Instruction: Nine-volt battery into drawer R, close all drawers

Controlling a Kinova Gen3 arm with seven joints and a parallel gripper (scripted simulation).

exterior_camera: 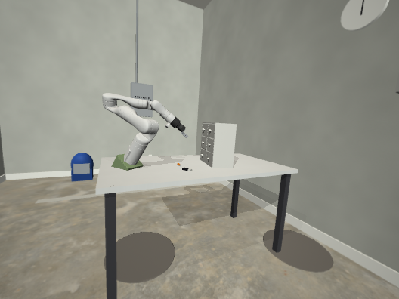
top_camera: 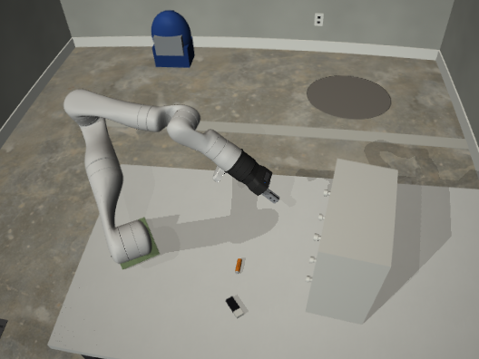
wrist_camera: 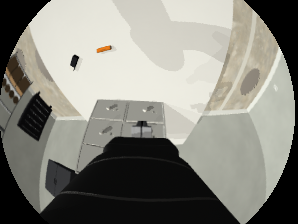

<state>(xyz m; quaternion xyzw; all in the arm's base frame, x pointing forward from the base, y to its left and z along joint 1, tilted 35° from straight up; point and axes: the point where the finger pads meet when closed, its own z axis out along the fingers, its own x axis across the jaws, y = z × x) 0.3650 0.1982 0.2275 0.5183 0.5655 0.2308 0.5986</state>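
The small grey chest (top_camera: 356,237) stands on the right of the table, its knobbed drawer fronts (exterior_camera: 206,142) facing the arm; all drawers look pushed in. I cannot read the drawer marks. The nine-volt battery (top_camera: 236,305), black and white, lies on the table near the front edge, and shows small in the wrist view (wrist_camera: 73,60). My gripper (top_camera: 273,196) (exterior_camera: 185,135) is shut and empty, in the air some way left of the chest's front (wrist_camera: 127,119) and above the table.
A small orange cell (top_camera: 238,266) lies on the table between the battery and the arm; it also shows in the wrist view (wrist_camera: 104,48). The arm's base (top_camera: 136,247) sits on a green mount at the table's left.
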